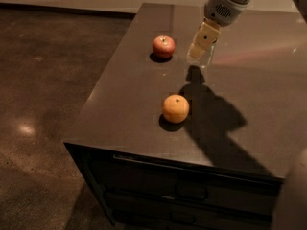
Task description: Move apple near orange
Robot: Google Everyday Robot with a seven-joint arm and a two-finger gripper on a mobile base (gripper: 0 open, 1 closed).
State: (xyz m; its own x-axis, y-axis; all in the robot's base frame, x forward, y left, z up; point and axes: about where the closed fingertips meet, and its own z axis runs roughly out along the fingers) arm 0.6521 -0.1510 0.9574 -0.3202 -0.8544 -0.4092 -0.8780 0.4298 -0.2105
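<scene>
Dark bench (129,80), viewed from above its front corner. Gripper (199,55) hanging over the far part, just right of the apple and apart from it; spread wide. Orange (175,108) alone toward the front edge. Apple (163,46) upright near the far left side, well apart from the orange. Best approach, likely: shift left, centre above the apple, descend straight, clasp its widest part gently to avoid rolling it away.
</scene>
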